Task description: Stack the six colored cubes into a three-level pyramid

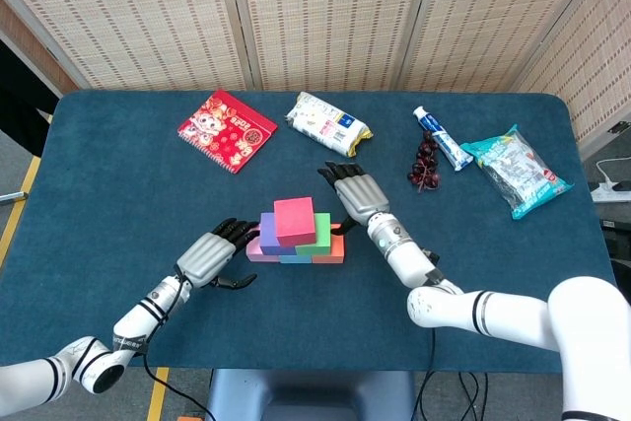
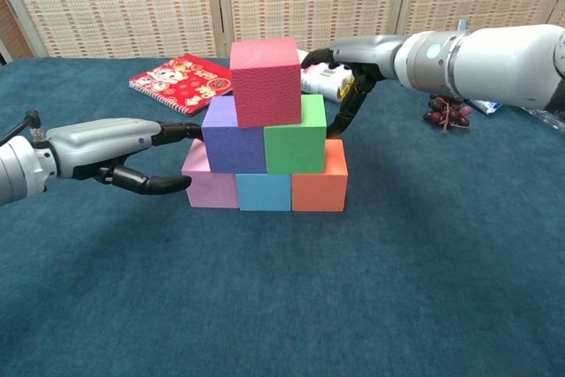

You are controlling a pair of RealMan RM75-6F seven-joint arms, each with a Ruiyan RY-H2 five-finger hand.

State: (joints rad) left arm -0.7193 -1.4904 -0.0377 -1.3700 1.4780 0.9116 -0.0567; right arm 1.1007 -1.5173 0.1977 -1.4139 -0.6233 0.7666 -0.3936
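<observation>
You had a red booklet [image 1: 226, 131], wipes pack [image 1: 328, 124], toothpaste tube [image 1: 441, 138], dark grapes [image 1: 425, 166] and snack bag [image 1: 517, 171] along the far table [image 1: 108, 184].

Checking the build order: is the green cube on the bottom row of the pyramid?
No, in the chest view the green cube sits in the middle row, resting on the blue cube and the orange cube.

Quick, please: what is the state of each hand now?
Left hand: open, holding nothing, beside the cubes.
Right hand: open, holding nothing.
</observation>
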